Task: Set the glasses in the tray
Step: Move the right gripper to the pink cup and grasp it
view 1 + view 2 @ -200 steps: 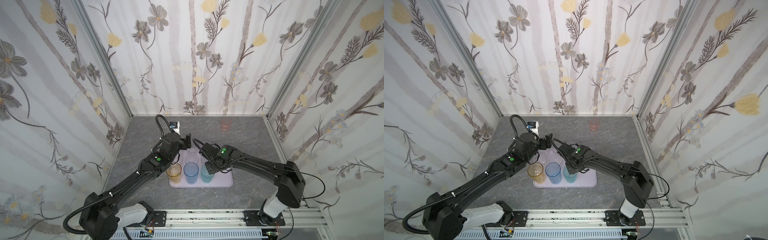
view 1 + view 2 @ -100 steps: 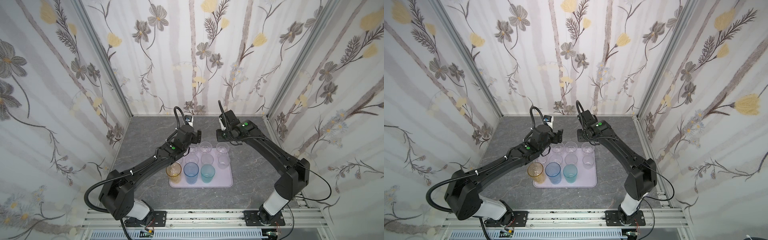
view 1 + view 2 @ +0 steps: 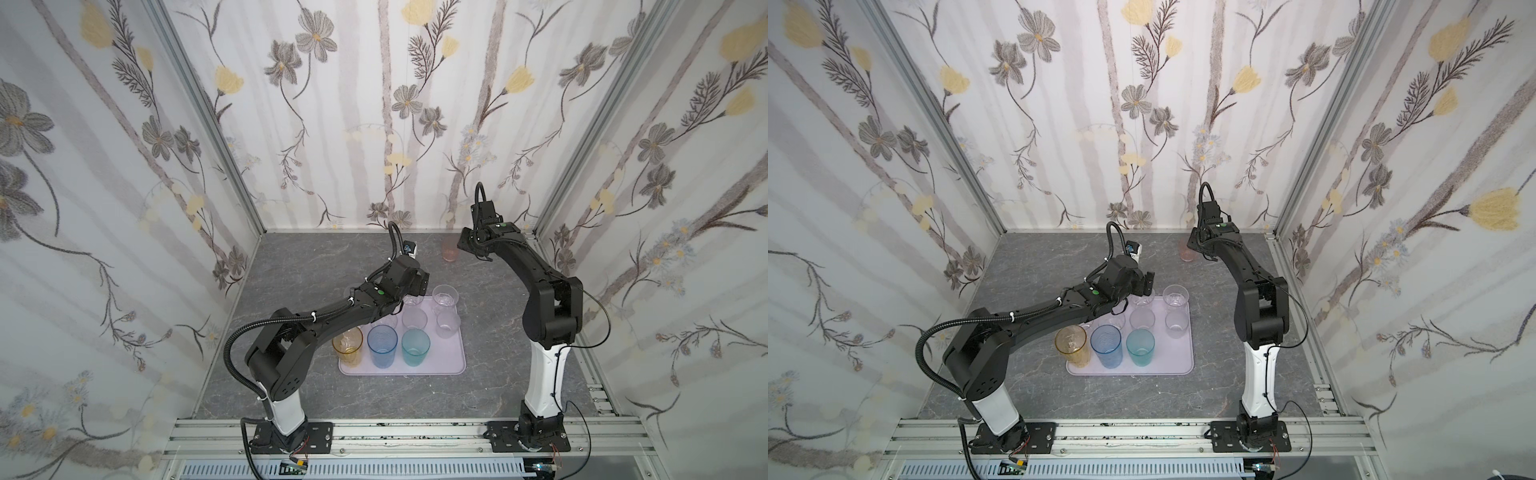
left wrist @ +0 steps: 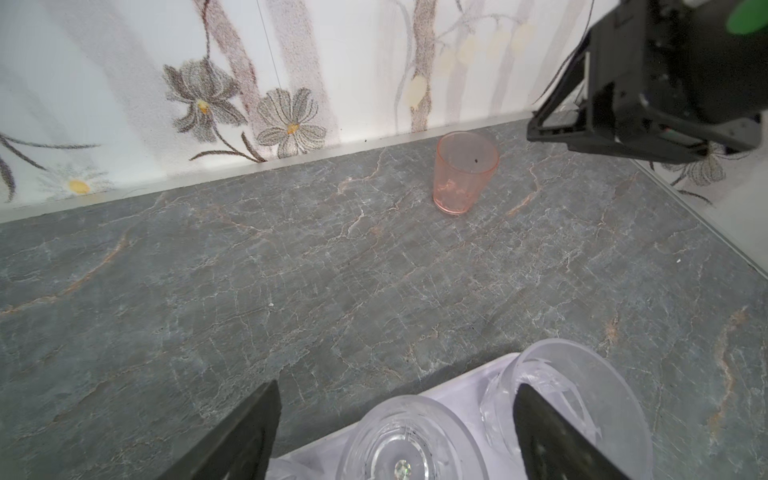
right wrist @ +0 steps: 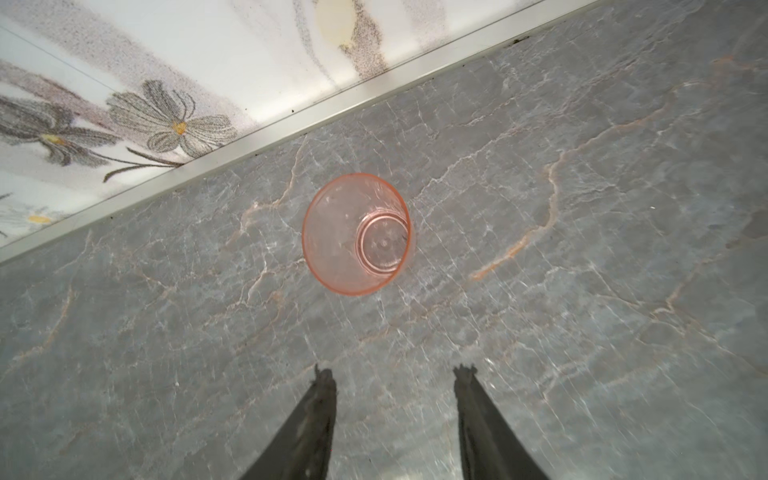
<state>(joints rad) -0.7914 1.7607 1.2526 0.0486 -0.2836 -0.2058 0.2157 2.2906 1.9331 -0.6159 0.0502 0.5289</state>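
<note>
short pink see-through tumbler (image 5: 356,234) stands upright by the back wall (image 5: 208,41), bare grey tabletop (image 5: 582,249) around it, apart from the flat lilac tray (image 3: 444,358). right gripper (image 5: 395,374) near it and left gripper (image 4: 397,388) over the tray gape empty.

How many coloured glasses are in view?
4: amber glass, blue glass, teal glass in a row on the tray's near side; pink glass by the back wall. The left arm may hide more.

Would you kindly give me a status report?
Left hand open over tray. Right hand open near pink glass, outside tray. Nothing between them.
</note>
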